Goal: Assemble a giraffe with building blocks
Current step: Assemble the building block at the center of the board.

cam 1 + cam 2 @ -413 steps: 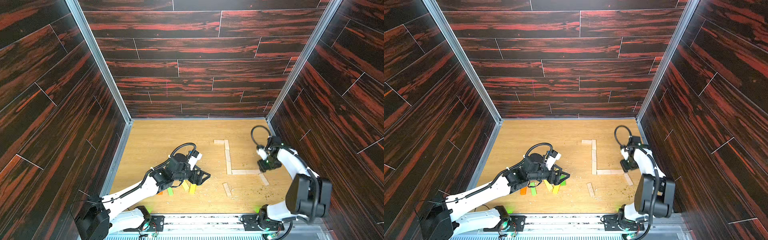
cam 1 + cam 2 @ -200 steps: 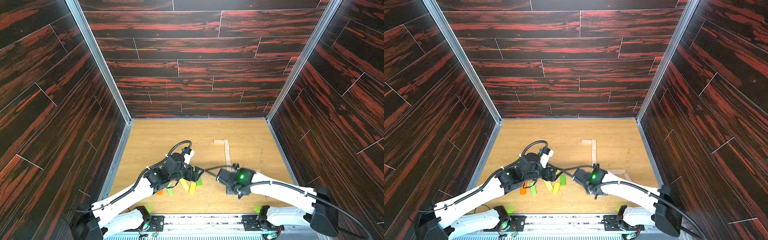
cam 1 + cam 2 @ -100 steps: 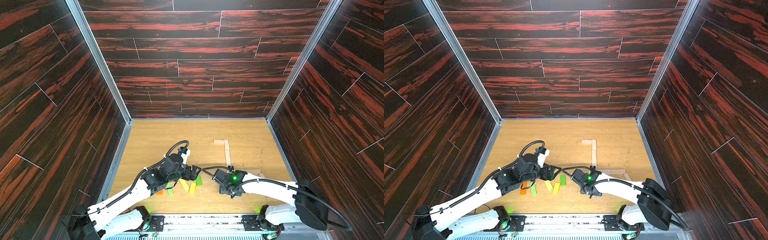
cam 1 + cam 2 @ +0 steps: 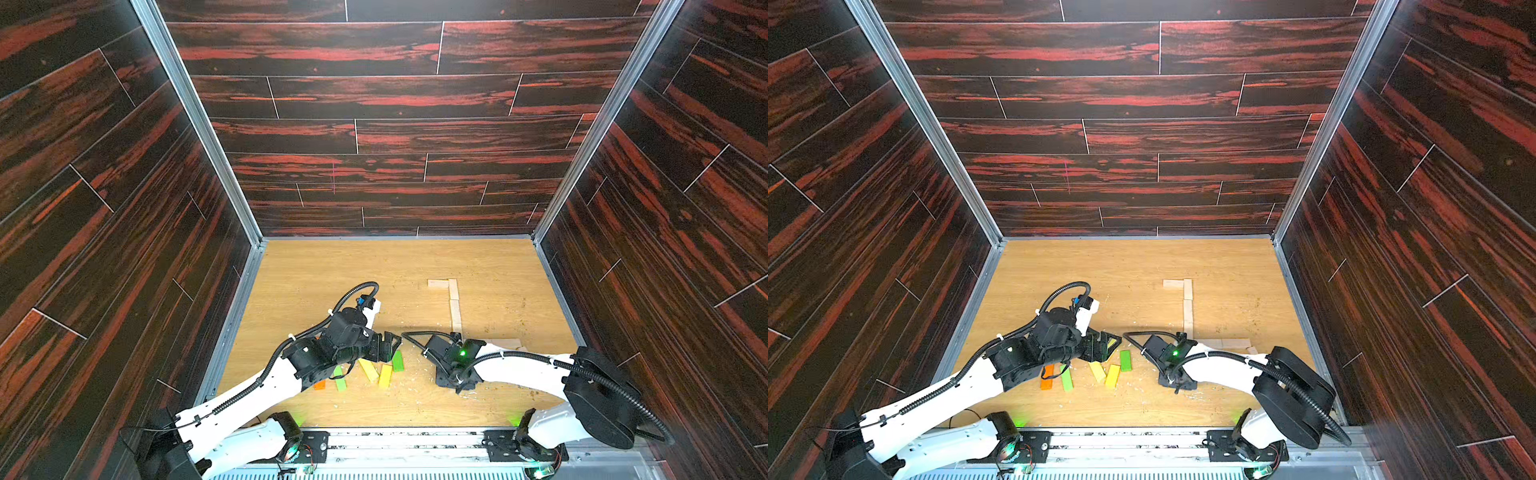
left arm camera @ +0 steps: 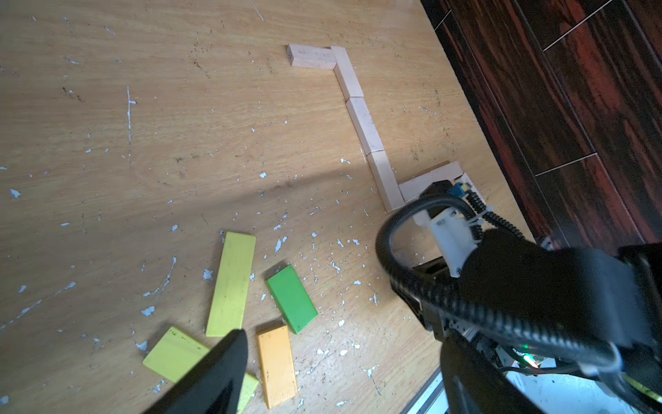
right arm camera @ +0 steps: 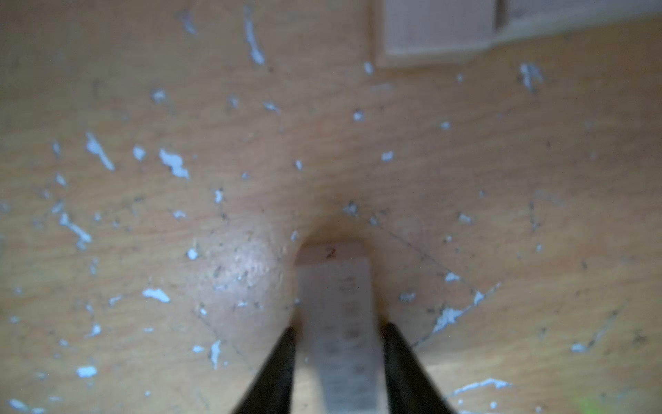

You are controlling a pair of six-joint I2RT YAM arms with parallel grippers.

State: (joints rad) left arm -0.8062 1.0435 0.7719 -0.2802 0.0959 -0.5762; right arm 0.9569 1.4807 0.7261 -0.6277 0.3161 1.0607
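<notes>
The right tool (image 6: 336, 329) is closing on 1 pale plank (image 6: 335, 304), which lies between its fingers low on the counter (image 6: 143, 215). The left tool (image 4: 1111, 348) hangs released above a yellow plank (image 5: 232, 283), with 1 green plank (image 5: 292, 299) just beside.

A "2" is printed on the end of the pale wooden plank (image 6: 336, 322); its other marks are illegible.
</notes>
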